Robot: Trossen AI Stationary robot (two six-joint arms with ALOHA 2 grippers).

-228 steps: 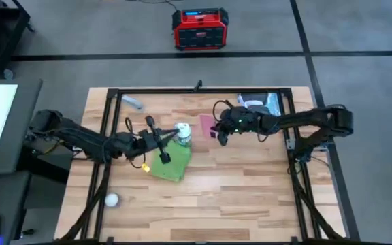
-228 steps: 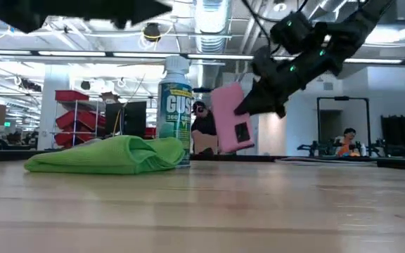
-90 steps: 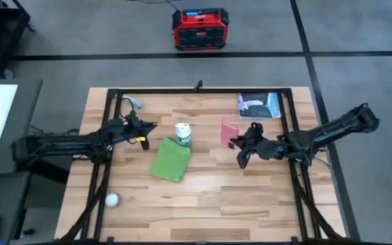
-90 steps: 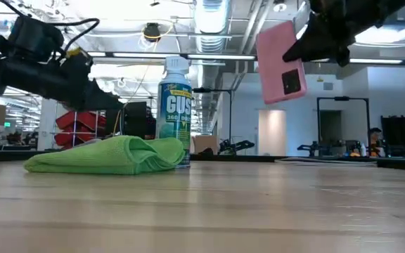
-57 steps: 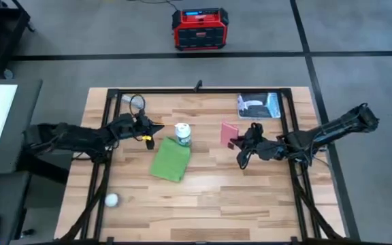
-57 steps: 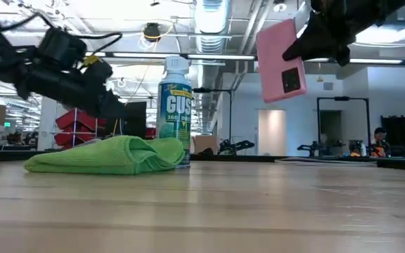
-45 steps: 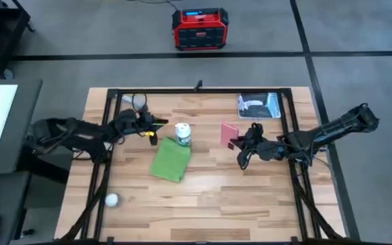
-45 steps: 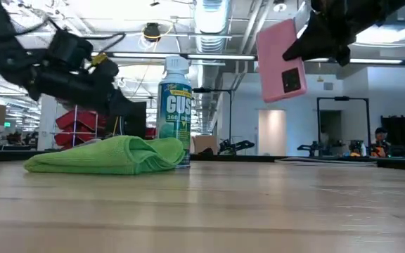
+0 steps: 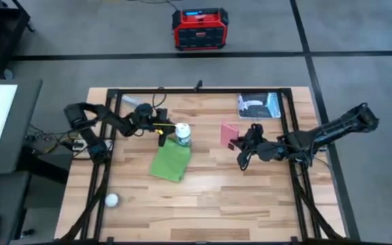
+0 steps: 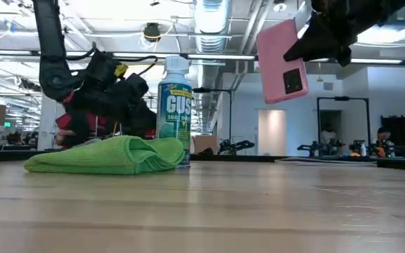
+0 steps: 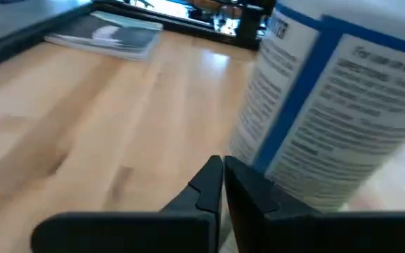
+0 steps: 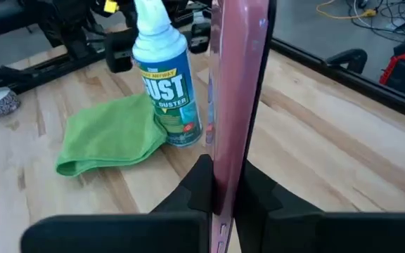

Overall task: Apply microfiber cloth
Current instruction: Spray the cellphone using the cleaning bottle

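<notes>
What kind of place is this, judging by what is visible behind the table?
Probably a large robotics lab or workshop hall: long ceiling light strips, red storage shelves behind the wooden slat table, and a red portable power unit on the grey floor.

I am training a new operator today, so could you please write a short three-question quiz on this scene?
1. True or false: the green cloth lies flat on the table, held by neither gripper.
2. What does the right gripper hold? A) spray can B) pink phone C) white ball
3. Fill in: the left gripper, fingers shut, is beside the ____.

Key
1. True.
2. B: the pink phone is held in the air.
3. Spray can, which stands at the cloth's far edge.
</notes>
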